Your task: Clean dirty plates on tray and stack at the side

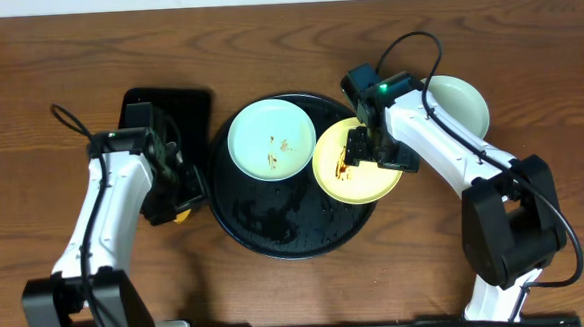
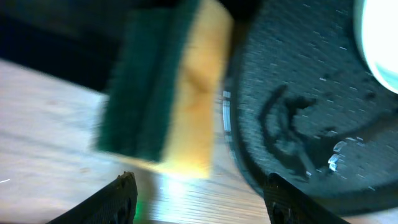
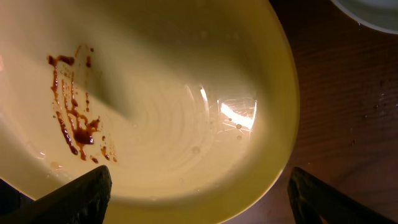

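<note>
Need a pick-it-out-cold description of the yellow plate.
Start at the big round black tray in the middle of the table. The yellow plate sits across its right rim. It is the only yellow one, smeared brown on its left side; the plate to its left and the plate to its right are pale green.

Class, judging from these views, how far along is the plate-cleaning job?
Looks done: one mint plate lies beside the tray, apparently clean. In hand: the right gripper, fingers open, hangs over the smeared yellow plate; the sponge is by the left gripper. Left: that plate, the smeared mint plate, stacking.
</note>
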Available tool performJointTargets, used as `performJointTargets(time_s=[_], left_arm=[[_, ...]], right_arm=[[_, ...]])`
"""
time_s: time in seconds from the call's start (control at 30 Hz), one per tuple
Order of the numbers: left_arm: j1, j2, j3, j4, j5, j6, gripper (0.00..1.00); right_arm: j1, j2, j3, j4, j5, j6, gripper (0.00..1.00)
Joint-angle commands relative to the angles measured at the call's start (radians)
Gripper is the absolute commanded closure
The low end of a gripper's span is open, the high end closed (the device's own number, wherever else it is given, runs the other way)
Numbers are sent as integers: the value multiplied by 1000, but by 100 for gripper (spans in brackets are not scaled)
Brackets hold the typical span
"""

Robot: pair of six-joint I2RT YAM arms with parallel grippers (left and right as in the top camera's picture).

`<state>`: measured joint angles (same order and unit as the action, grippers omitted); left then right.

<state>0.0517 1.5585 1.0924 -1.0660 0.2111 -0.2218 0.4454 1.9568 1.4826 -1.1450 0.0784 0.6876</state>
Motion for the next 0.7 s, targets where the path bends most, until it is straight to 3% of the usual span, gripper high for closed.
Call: performJointTargets(time_s=[0.0, 0.67], left_arm=[[4, 45, -7, 6, 121, 31, 34], [117, 105, -7, 137, 34, -8, 34]], right_arm=[[2, -5, 0, -3, 10, 14, 12], [18, -5, 0, -12, 10, -9, 12]])
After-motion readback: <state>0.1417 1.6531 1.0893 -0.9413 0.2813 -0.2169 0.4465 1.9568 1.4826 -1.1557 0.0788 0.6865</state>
